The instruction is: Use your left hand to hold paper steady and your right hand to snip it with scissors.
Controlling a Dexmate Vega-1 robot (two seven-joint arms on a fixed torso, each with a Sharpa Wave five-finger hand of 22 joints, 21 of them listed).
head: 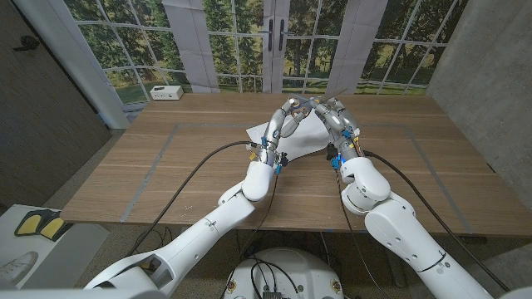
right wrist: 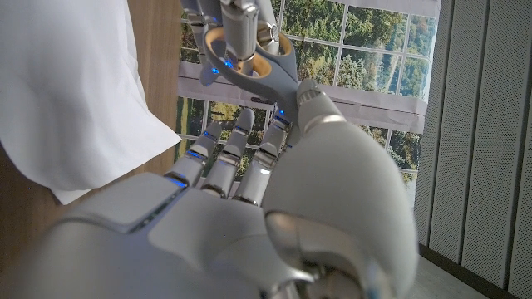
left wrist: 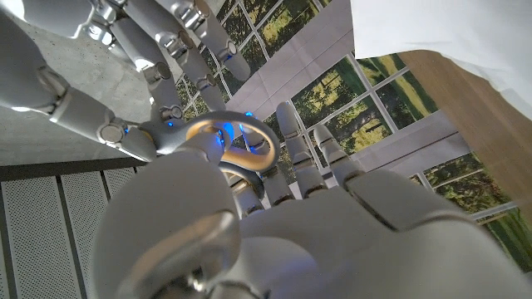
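Head view shows your left hand (head: 283,124) and right hand (head: 335,118) raised close together over the far middle of the tabletop (head: 166,158), fingertips nearly meeting above the white paper (head: 303,141). The paper lies on the wood beneath and between the two hands, one corner pointing toward your left side; from here you cannot tell whether the left hand touches the sheet.

In the left wrist view, the scissors (left wrist: 237,149) show by their looped handle, grey with a tan inner lining, sitting at the tips of your left hand's fingers (left wrist: 291,141), with the right hand's fingers (left wrist: 154,41) reaching in toward the same handle from beyond. The paper (left wrist: 440,33) hangs as a white sheet against the wood, apart from those fingers.

In the right wrist view, the scissors (right wrist: 249,62) handle sits just past your right hand's fingers (right wrist: 224,149), which are curled loosely and do not clearly pass through the loops; a finger of the other hand runs through the handle. The paper (right wrist: 66,91) drapes beside them. Which hand actually bears the scissors cannot be settled; both sets of fingers are partly curled around it.
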